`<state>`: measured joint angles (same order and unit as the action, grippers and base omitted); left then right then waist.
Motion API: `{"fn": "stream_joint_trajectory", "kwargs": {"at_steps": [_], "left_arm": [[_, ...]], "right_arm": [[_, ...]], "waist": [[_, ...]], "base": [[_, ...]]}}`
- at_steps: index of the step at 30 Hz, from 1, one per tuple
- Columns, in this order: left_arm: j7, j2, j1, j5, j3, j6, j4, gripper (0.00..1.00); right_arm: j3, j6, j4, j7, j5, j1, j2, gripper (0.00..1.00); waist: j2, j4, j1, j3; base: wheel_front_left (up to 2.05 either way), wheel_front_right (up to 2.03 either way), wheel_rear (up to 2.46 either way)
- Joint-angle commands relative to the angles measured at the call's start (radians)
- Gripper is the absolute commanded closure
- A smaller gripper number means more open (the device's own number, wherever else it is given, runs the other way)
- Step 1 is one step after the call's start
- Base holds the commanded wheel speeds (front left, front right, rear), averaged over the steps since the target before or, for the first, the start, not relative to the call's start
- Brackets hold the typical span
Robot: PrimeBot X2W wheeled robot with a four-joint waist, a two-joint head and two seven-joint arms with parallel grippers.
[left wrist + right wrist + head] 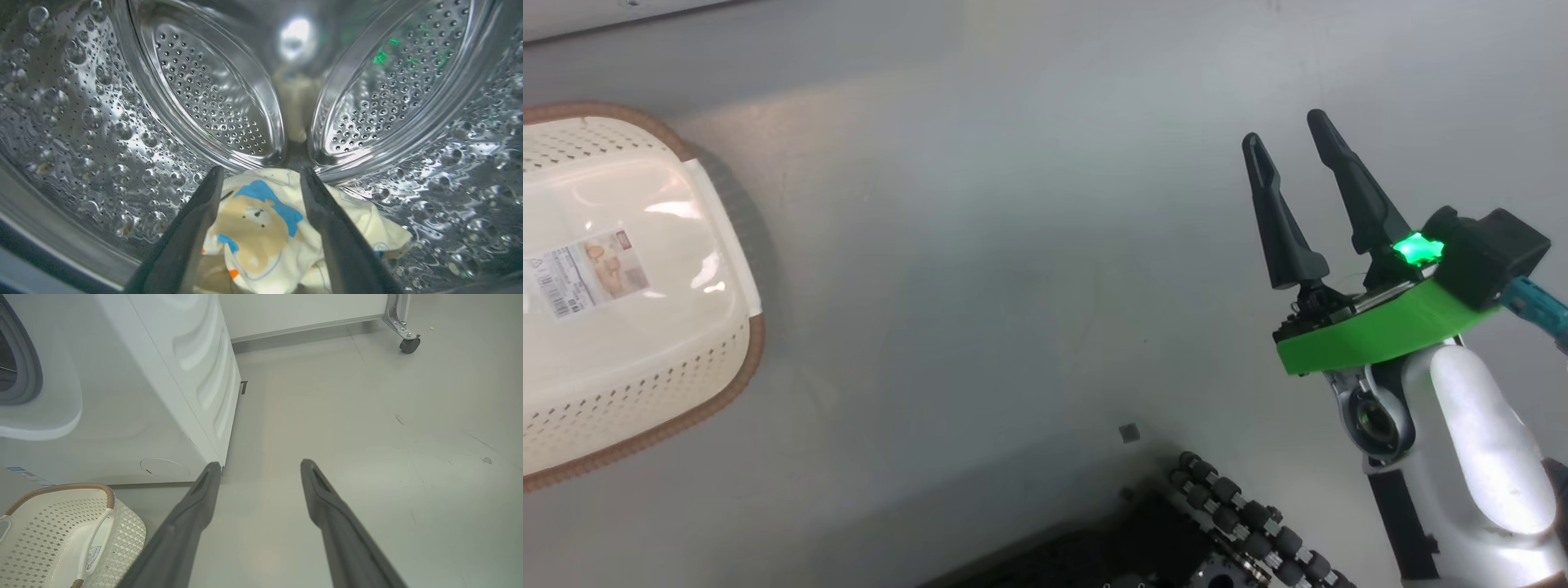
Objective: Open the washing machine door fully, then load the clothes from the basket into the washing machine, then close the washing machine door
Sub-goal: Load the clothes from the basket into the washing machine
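Pale grey floor [1013,286] spreads across the head view, with a small dark square bit [1129,433] lying low, right of centre. At the upper right of the right wrist view, a black castor [409,345] (on a metal bracket) stands beside a white panel [302,310]; faint scuffs [399,419] show lower down.

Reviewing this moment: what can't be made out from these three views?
Basket, head view: left edge cuts it off, so leftover garments there cannot be ruled out.
Basket's label, head view: print too small to read.
Clothes, left wrist view: left gripper's fingers and the bottom edge hide part; count unclear.
Washing machine, right wrist view: left edge cuts its opening; door position unknown.
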<state>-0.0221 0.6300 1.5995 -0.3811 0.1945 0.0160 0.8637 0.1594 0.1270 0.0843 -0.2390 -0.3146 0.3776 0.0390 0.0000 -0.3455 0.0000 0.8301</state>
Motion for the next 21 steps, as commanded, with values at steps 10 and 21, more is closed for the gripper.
{"fn": "stream_joint_trajectory", "kwargs": {"at_steps": [10,21], "left_arm": [[-0.105,-0.012,-0.268,-0.063,-0.044,-0.033,-0.087,0.0],[-0.208,-0.085,-0.608,-0.088,-0.053,-0.1,-0.279,0.0]], "right_arm": [[-0.031,0.004,-0.042,0.028,0.044,-0.041,0.011,0.0],[-0.114,0.004,-0.101,0.084,0.087,-0.101,0.011,0.0]], "waist": [[0.0,0.063,0.0,-0.116],[0.0,0.132,0.0,-0.222]], "base": [[0.0,0.0,0.0],[0.0,0.0,0.0]]}}
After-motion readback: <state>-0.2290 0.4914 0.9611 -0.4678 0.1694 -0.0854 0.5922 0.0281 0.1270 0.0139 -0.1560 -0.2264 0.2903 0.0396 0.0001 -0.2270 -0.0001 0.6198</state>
